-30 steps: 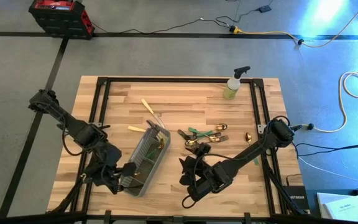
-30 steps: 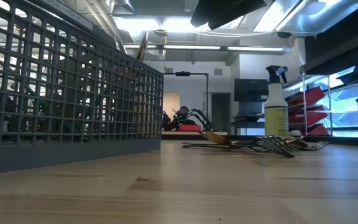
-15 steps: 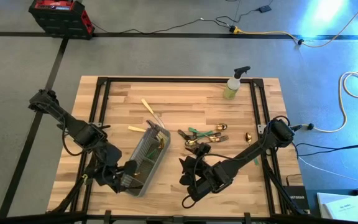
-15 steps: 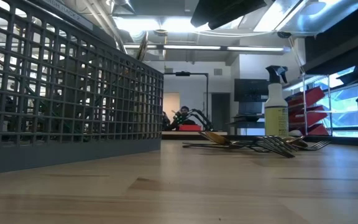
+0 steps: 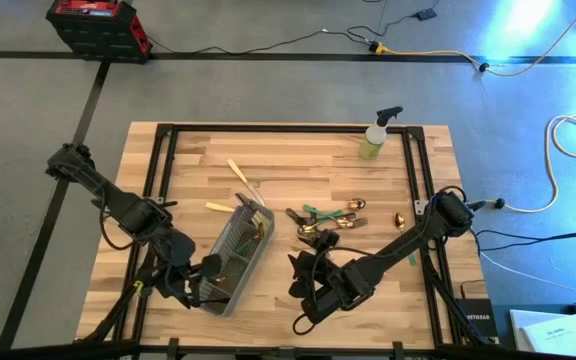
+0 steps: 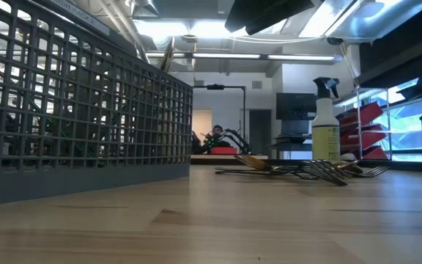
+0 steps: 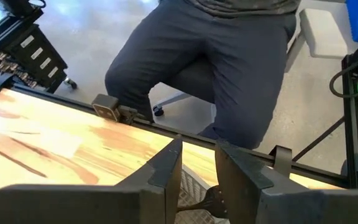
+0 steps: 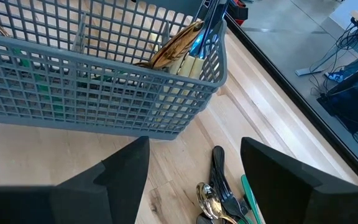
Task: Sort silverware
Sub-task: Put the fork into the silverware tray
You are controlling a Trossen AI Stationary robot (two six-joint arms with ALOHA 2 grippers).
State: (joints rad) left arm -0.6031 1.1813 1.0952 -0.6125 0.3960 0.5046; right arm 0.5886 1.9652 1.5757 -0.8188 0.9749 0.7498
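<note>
While both arms hang low from overhead, the left gripper [image 5: 196, 287] sits at the near end of the grey caddy [image 5: 236, 250], and the right gripper [image 5: 301, 272] waits beside it, below the loose silverware [image 5: 326, 222] on the surface [image 5: 298, 165].

At table height, forks [image 6: 328, 171] lie before a spray bottle [image 6: 325, 125].

Left wrist: fingers [image 7: 166, 171] narrowly parted, empty, a seated person [image 7: 222, 56] beyond.

Right wrist: fingers [image 8: 126, 165] wide, empty; cutlery stands in the caddy [image 8: 104, 93].

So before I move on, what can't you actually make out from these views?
- Left gripper: left wrist view shows no piece between its parted jaws; their tips are in full view.
- Caddy contents: too small from above; mesh hides them in the low view.
- Loose silverware pile: too small to count.
- Right gripper: open, empty.
</note>
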